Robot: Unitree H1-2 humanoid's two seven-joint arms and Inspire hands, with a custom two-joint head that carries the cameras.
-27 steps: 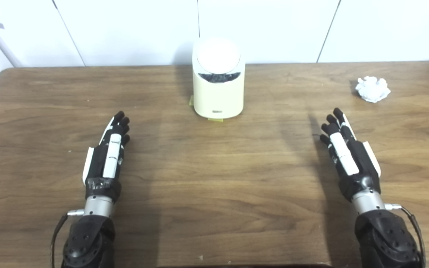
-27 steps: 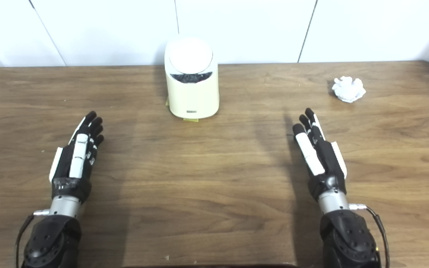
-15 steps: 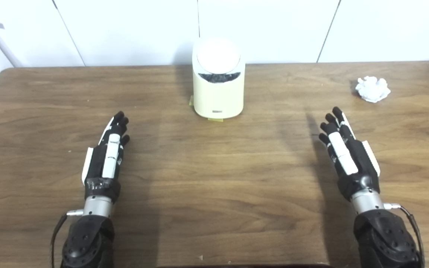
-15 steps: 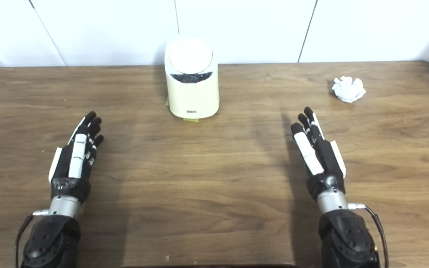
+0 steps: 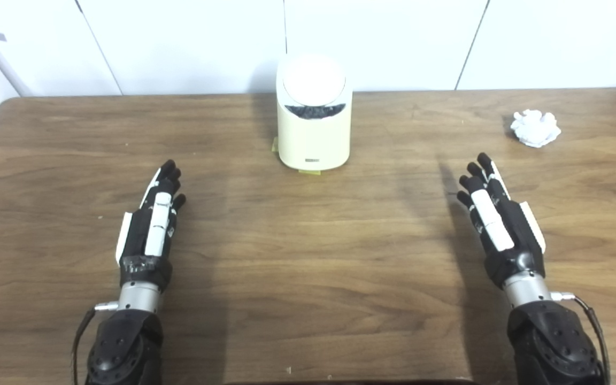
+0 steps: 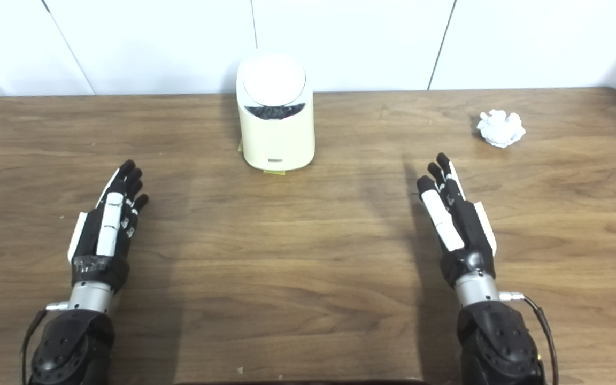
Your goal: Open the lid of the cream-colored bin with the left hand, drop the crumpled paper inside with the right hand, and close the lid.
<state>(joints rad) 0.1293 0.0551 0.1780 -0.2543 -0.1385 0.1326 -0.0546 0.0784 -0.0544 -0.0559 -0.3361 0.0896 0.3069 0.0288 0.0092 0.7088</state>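
Note:
The cream-colored bin (image 5: 313, 133) stands upright at the far middle of the wooden table, its round white lid (image 5: 313, 80) down, with a dark slit below the lid. A ball of crumpled white paper (image 5: 535, 128) lies at the far right. My left hand (image 5: 150, 222) hovers open over the near left of the table, fingers stretched forward, well short of the bin. My right hand (image 5: 495, 214) is open too, at the near right, fingers pointing toward the paper but apart from it. Neither hand holds anything.
The brown wooden table (image 5: 308, 251) ends at a white panelled wall (image 5: 179, 43) just behind the bin. Small yellow tape marks (image 5: 308, 171) show at the bin's base. The table's rounded left corner (image 5: 8, 104) is in view.
The left hand has drifted slightly left and toward me. The right hand has stayed in place. Bin and paper have not moved.

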